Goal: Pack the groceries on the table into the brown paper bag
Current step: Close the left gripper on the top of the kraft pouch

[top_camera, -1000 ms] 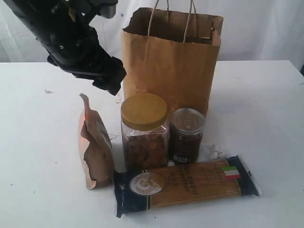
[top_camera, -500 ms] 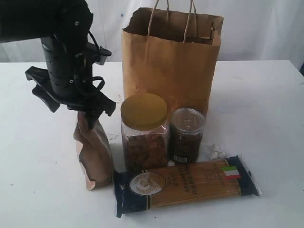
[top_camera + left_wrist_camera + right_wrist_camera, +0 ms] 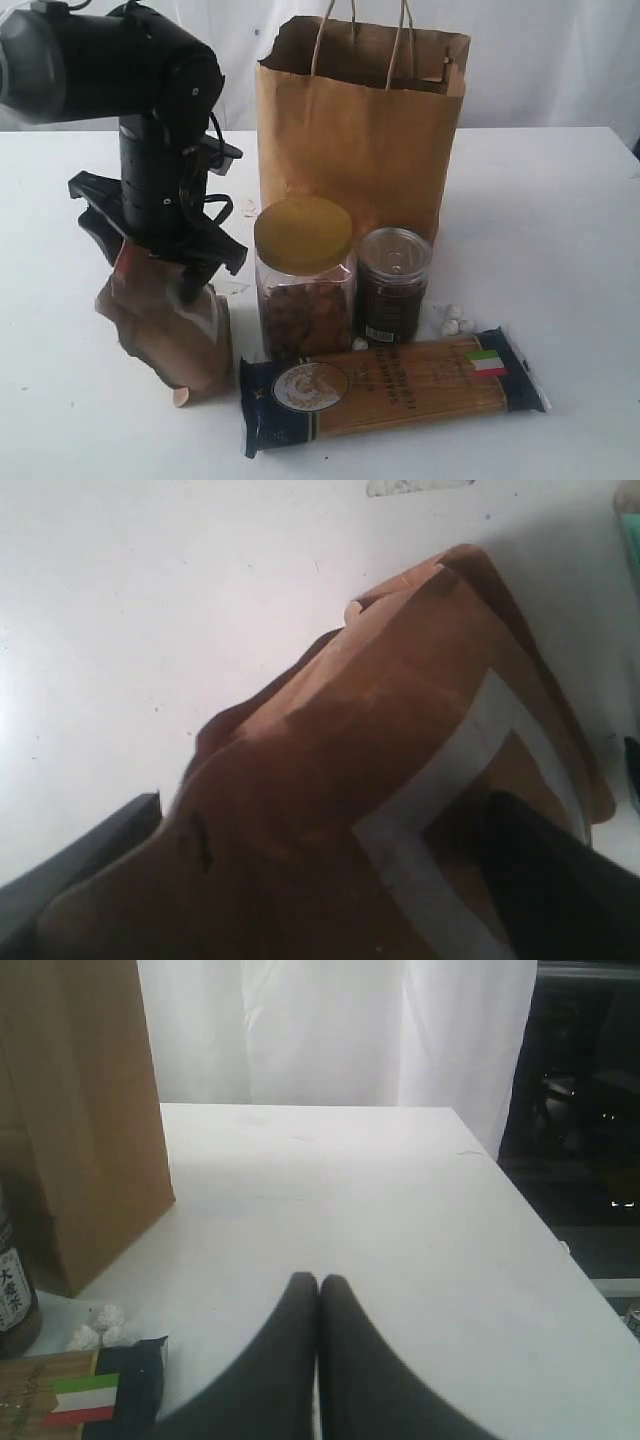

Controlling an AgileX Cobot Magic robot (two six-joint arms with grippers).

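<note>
At the far left I have the left end effector [image 3: 160, 262] down over the pouch [image 3: 170, 335], which leans crumpled on the surface [image 3: 560, 250]. At the pouch's 3 o'clock stands the jar [image 3: 303, 285], just beside it and the closest thing to my outer finger. The dark jar [image 3: 393, 285] stands against the jar's 3 o'clock side. The bag [image 3: 360, 150] stands upright and open-mouthed at 12 o'clock from both jars, right behind them. A few pellets [image 3: 452, 320] lie at 3 o'clock from the dark jar. The spaghetti [image 3: 390, 388] lies flat at 6 o'clock from the jars, its near end just beside the pouch's foot.

The left end effector is spread wide, one finger on each side of the pouch's top. Through the wrist camera the pouch fills the gap between them, but I cannot tell whether they press on it.

The right end effector [image 3: 319, 1282] is closed tight on nothing, hanging above bare surface near the spaghetti's flag end.
</note>
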